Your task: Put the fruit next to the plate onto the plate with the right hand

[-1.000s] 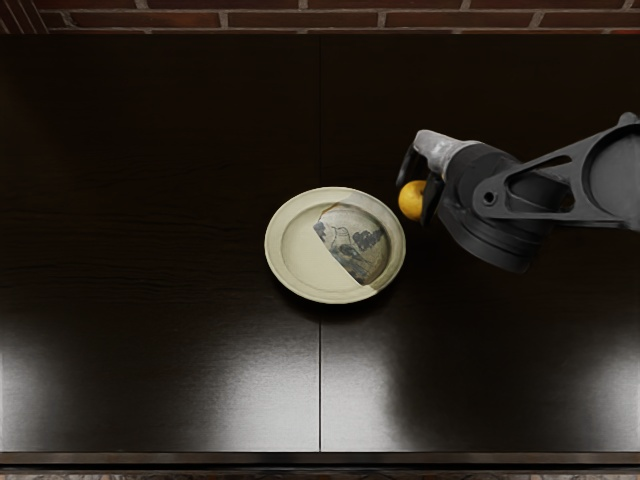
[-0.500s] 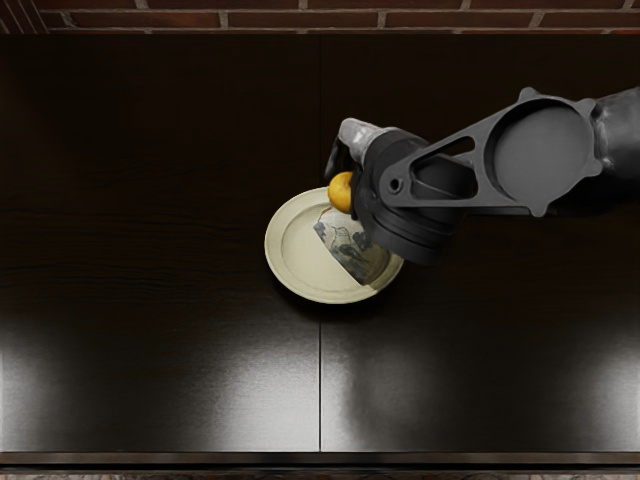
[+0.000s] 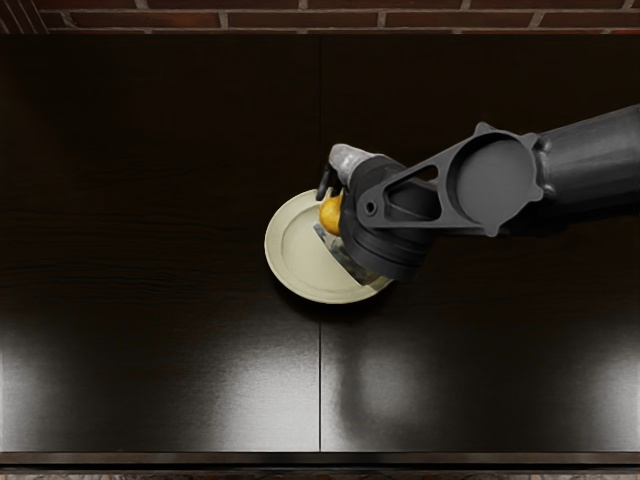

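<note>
A cream plate (image 3: 295, 250) with a dark painted pattern lies at the table's middle. My right hand (image 3: 335, 195) reaches in from the right and hangs over the plate's right half, its bulky wrist covering that part. The fingers are curled around a small orange-yellow fruit (image 3: 330, 212), which shows just left of the wrist, above the plate's inner area. Whether the fruit touches the plate cannot be told. The left arm does not show.
The dark glossy table (image 3: 160, 340) stretches out on every side of the plate. A brick wall (image 3: 300, 18) runs along the far edge. The right forearm (image 3: 560, 180) crosses the table's right half.
My right hand has carried the fruit leftward from beside the plate's right rim to over the plate, and has dropped slightly lower in the last half second.
</note>
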You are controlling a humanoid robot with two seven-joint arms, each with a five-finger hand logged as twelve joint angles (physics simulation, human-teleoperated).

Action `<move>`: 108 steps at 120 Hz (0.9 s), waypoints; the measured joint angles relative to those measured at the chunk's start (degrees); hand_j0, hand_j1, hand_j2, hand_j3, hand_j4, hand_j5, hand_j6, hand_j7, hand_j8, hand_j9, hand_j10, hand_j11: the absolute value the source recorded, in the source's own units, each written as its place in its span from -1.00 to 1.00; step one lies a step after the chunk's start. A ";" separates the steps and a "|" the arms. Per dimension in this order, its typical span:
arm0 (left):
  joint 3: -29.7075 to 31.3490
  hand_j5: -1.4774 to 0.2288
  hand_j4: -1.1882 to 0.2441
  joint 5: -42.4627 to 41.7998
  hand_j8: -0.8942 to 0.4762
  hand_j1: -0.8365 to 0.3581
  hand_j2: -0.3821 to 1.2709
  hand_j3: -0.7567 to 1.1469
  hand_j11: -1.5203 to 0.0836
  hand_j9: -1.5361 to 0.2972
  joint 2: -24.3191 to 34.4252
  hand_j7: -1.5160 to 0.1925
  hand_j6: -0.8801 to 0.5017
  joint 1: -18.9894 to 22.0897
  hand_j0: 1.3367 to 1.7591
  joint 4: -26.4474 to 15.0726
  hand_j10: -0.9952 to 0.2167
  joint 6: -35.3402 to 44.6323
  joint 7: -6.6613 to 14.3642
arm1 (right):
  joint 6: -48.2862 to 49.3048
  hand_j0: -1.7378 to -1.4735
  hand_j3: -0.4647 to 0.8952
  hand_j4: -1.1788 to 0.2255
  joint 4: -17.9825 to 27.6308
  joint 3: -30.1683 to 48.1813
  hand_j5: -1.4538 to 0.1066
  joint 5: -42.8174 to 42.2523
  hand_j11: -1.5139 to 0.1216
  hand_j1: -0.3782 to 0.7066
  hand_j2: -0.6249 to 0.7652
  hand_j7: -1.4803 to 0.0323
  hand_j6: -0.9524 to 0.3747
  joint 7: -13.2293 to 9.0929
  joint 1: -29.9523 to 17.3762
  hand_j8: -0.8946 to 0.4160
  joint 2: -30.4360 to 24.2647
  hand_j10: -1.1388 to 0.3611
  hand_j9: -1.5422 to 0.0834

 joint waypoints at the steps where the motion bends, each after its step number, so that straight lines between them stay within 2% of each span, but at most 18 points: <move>1: 0.00 0.73 0.66 0.00 0.31 0.98 -0.54 -0.20 0.90 0.68 0.00 0.77 0.27 0.00 0.52 0.00 0.64 0.00 0.00 | 0.00 -0.39 -0.32 -0.32 -0.06 0.00 -0.33 -0.06 -0.28 0.27 0.66 -0.26 -0.36 0.00 -0.12 -0.40 0.01 -0.42 -0.24; 5: 0.00 0.73 0.66 0.00 0.31 0.98 -0.54 -0.20 0.90 0.68 0.00 0.77 0.27 0.00 0.52 0.00 0.64 0.00 0.00 | -0.01 -0.39 -0.32 -0.29 -0.41 0.00 -0.30 -0.22 -0.25 0.25 0.61 -0.23 -0.36 -0.01 -0.55 -0.41 0.17 -0.40 -0.21; 14: 0.00 0.73 0.66 0.00 0.31 0.98 -0.54 -0.20 0.90 0.68 0.00 0.77 0.27 0.00 0.52 0.00 0.64 0.00 0.00 | -0.03 -0.39 -0.32 -0.01 -1.47 0.00 0.04 -0.12 0.07 -0.10 0.39 0.12 -0.13 0.00 -0.92 -0.18 1.24 -0.13 0.12; 23: 0.00 0.73 0.66 0.00 0.31 0.98 -0.54 -0.20 0.90 0.68 0.00 0.77 0.27 0.00 0.52 0.00 0.64 0.00 0.00 | -0.03 -0.39 -0.32 0.19 -2.10 -0.01 0.28 0.02 0.30 -0.34 0.24 0.36 0.03 0.00 -1.02 -0.03 1.81 0.06 0.34; 41: 0.00 0.73 0.66 0.00 0.31 0.98 -0.54 -0.20 0.90 0.68 0.00 0.77 0.27 0.00 0.52 0.00 0.64 0.00 0.00 | -0.04 -0.40 -0.32 0.42 -2.06 0.66 0.56 0.51 0.56 -0.62 0.06 0.64 0.22 0.00 -0.74 0.15 1.74 0.28 0.61; 59: 0.00 0.73 0.66 0.00 0.31 0.98 -0.54 -0.20 0.90 0.68 0.00 0.77 0.27 0.00 0.52 0.00 0.64 0.00 0.00 | -0.04 -0.40 -0.32 0.53 -0.19 8.92 0.69 1.03 0.69 -0.75 -0.03 0.78 0.30 0.00 -3.10 0.24 -1.05 0.38 0.73; 73: 0.00 0.73 0.66 0.00 0.31 0.98 -0.54 -0.20 0.90 0.68 0.00 0.77 0.27 0.00 0.52 0.00 0.64 0.00 0.00 | -0.04 -0.40 -0.32 0.58 3.32 17.11 0.74 1.25 0.74 -0.81 -0.06 0.83 0.34 0.00 -5.30 0.27 -5.22 0.42 0.78; 94: 0.00 0.73 0.66 0.00 0.31 0.98 -0.54 -0.20 0.90 0.68 0.00 0.77 0.27 0.00 0.52 0.00 0.64 0.00 0.00 | 0.00 -0.40 -0.32 0.61 9.04 31.02 0.78 1.36 0.77 -0.85 -0.09 0.87 0.37 0.00 -12.92 0.30 -11.07 0.45 0.82; 108: 0.00 0.73 0.66 0.00 0.31 0.98 -0.54 -0.20 0.90 0.68 0.00 0.77 0.27 0.00 0.52 0.00 0.64 0.00 0.00 | 6.08 -0.40 -0.32 0.62 10.17 42.33 0.79 1.35 0.78 -0.86 -0.10 0.88 0.37 0.00 -22.04 0.30 -12.19 0.46 0.83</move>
